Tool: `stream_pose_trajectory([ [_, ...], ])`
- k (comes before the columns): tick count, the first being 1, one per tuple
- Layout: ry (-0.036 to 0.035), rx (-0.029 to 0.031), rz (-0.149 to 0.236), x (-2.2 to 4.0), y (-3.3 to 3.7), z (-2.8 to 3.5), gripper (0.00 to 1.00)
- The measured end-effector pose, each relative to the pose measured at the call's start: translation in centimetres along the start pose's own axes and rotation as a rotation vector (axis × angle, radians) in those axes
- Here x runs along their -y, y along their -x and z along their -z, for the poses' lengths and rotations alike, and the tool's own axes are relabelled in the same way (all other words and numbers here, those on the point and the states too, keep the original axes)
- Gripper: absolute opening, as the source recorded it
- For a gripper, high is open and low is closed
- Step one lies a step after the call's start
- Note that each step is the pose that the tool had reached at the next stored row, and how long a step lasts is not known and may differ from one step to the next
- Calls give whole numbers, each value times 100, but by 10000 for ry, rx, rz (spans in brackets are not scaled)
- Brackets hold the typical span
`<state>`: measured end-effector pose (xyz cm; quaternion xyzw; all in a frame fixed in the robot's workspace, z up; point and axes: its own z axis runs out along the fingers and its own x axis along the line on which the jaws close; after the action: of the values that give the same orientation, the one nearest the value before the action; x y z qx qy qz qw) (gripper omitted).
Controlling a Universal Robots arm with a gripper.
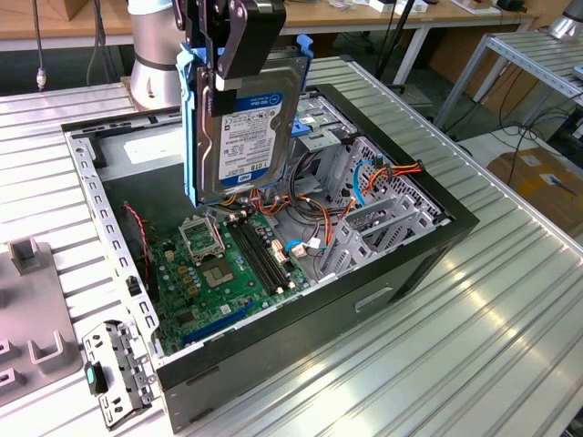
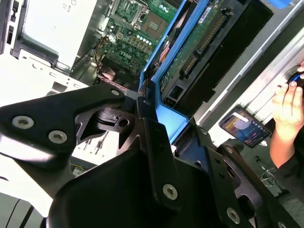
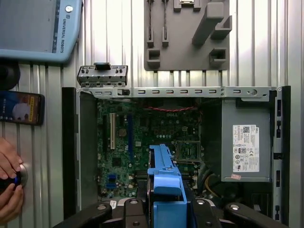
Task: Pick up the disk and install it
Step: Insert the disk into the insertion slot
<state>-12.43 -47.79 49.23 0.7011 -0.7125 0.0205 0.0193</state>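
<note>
The disk (image 1: 248, 127), silver-grey with a white and blue label, hangs upright in a blue plastic carrier (image 1: 191, 118) above the open computer case (image 1: 410, 264). My gripper (image 1: 220, 75) is shut on the disk's upper end, one black finger (image 1: 244, 41) lying across the label. In the second wrist view the disk's green circuit-board side (image 2: 199, 42) and the carrier (image 2: 164, 121) run out from between the black fingers (image 2: 152, 137). The first wrist view looks down along the carrier (image 3: 164, 183) at the motherboard (image 3: 142, 137) below.
Inside the case are a grey power supply (image 3: 244, 142), cable bundles (image 1: 364, 177) and a drive cage (image 1: 319, 123). A grey fixture plate (image 3: 190, 33), a metal bracket (image 1: 114, 373), a phone (image 3: 21, 107), a teach pendant (image 3: 38, 28) and a person's hand (image 3: 9, 183) lie around the case.
</note>
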Motion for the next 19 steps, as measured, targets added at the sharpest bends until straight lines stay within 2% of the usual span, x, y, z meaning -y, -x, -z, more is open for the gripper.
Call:
stream_pose_trajectory([
  [7, 0, 1, 0, 16, -22, -3, 37],
  [13, 7, -1, -1, 134, -22, -4, 37],
  [16, 7, -6, 0, 231, -20, -6, 37],
  [19, 9, -6, 0, 301, -19, -7, 37],
])
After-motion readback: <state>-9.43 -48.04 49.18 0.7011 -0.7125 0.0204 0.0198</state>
